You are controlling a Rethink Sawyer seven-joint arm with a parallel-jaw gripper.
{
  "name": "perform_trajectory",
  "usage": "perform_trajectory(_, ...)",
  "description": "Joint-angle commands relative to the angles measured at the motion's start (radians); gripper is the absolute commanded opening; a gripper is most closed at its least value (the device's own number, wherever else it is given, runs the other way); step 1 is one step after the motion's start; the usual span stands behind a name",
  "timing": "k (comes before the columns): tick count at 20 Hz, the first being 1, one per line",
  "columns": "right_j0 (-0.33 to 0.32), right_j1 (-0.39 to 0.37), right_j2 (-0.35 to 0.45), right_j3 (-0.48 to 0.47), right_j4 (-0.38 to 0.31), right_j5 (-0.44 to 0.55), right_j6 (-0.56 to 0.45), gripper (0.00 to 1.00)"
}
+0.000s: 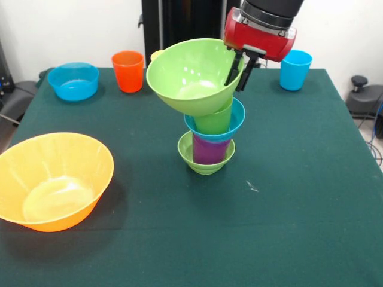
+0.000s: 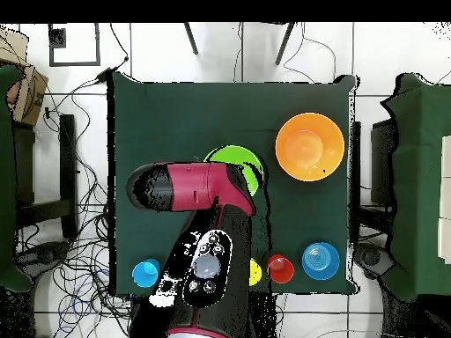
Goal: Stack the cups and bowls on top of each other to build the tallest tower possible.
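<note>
The tower stands mid-table: a small green bowl [image 1: 205,165] at the bottom, then a purple cup [image 1: 209,150], a small blue bowl [image 1: 238,118] and a green cup [image 1: 215,120]. A medium green bowl [image 1: 179,75] sits tilted on top of the green cup. My gripper [image 1: 238,70] is shut on that bowl's right rim, one finger inside and one outside. In the overhead view the arm hides the tower, and only part of the medium green bowl [image 2: 238,165] shows.
A very large orange bowl [image 1: 90,156] [image 2: 309,146] sits at the front left. A medium blue bowl [image 1: 73,88] [image 2: 321,260], orange cup [image 1: 128,72] [image 2: 280,268], yellow cup [image 1: 157,55] [image 2: 255,271] and light blue cup [image 1: 295,70] [image 2: 146,273] stand along the robot's side.
</note>
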Motion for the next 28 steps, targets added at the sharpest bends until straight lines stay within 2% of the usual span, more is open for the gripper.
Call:
perform_trajectory(1, 0.003, 0.032, 0.071, 0.062, 0.022, -0.018, 0.141, 0.0)
perform_trajectory(8, 0.01, 0.033, 0.063, 0.063, 0.021, -0.019, 0.151, 0.0)
perform_trajectory(18, 0.056, -0.007, 0.023, 0.084, 0.03, 0.034, 0.186, 0.0)
perform_trajectory(28, 0.073, -0.001, 0.01, 0.095, 0.052, 0.02, 0.194, 0.0)
